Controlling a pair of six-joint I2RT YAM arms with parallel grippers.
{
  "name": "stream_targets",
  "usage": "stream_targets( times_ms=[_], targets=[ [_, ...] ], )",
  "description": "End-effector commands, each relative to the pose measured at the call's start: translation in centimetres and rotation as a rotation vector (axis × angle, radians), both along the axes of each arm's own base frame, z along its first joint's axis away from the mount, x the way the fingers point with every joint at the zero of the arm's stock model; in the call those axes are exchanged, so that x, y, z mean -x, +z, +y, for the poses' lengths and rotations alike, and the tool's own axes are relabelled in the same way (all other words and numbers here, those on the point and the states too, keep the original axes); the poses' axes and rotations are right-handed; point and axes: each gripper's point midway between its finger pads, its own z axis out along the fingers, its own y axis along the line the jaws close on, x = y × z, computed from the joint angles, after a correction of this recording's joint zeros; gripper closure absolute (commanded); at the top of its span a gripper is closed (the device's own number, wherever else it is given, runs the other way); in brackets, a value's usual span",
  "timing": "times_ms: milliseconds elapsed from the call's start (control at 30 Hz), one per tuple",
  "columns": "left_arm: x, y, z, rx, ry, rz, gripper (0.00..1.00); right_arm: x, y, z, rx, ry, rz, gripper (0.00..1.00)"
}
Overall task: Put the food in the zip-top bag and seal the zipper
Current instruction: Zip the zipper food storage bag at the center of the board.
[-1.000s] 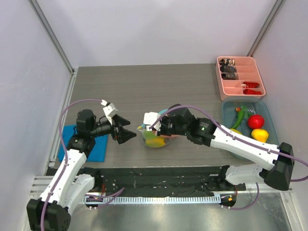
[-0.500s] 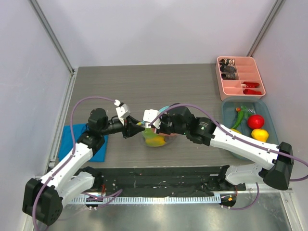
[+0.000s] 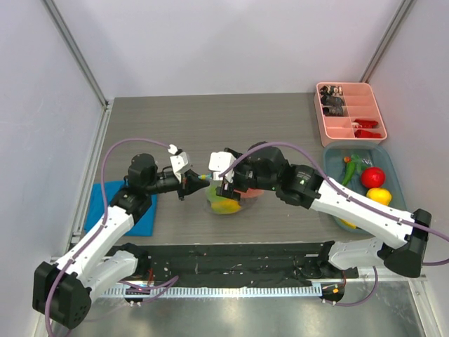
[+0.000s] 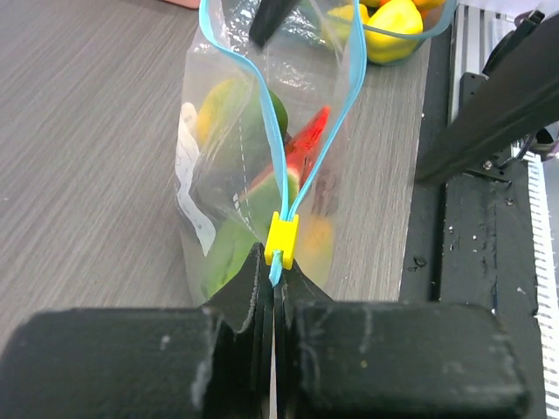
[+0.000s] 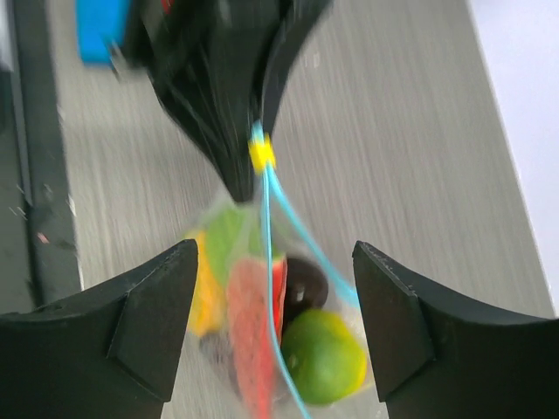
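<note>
My left gripper (image 4: 273, 262) clamps the near end of the zipper (image 4: 342, 92) behind its yellow slider (image 4: 281, 237), the strip running away toward my right gripper (image 5: 275, 262), jaws apart astride the zip-top bag (image 4: 205, 188).

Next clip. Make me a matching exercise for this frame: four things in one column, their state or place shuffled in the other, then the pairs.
1 left gripper
2 right gripper
3 yellow slider
4 pink tray

A open, over the zip-top bag
B far right corner of the table
C shut on the zipper
D threaded on the zipper, just ahead of the left gripper

Pairs: 1-C; 2-A; 3-D; 4-B
</note>
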Motion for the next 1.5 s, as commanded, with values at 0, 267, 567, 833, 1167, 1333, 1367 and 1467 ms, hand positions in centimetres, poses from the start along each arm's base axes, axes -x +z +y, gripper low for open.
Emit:
stream_targets(
  times_ms=[0, 267, 567, 833, 1167, 1333, 1367, 1467],
  targets=[
    [0.0, 2.5, -0.2, 0.001, -0.045, -0.121, 1.00, 2.4, 6.2, 2.4, -0.181, 0.150, 0.018, 0.24],
    [0.2, 3.0, -0.2, 0.001, -0.058, -0.156, 1.00, 4.0, 4.6, 4.9, -0.145, 0.339, 0.028, 0.34],
    [0.9, 2.8, -0.1, -0.011, -0.081, -0.182, 1.00, 1.0, 3.0, 5.7, -0.095, 0.275, 0.027, 0.43],
    [1.1, 2.7, -0.3, -0.013, -0.100, -0.191, 1.00, 0.6, 2.4, 5.7, -0.082, 0.262, 0.029, 0.53],
    [1.1, 2.7, -0.3, -0.022, -0.093, -0.171, 1.00, 0.3, 1.4, 5.3, -0.037, 0.272, 0.039, 0.83],
    [0.9, 2.8, 0.2, -0.029, -0.053, -0.188, 1.00, -1.3, 1.0, 3.5, -0.025, 0.206, 0.058, 0.99],
    [1.0, 2.7, 0.3, -0.029, -0.048, -0.186, 1.00, -1.4, 0.9, 3.0, -0.023, 0.196, 0.063, 0.99],
    [1.0, 2.9, 0.6, -0.029, -0.029, -0.191, 1.00, -2.5, 0.5, 1.5, -0.009, 0.156, 0.076, 0.99]
  ],
)
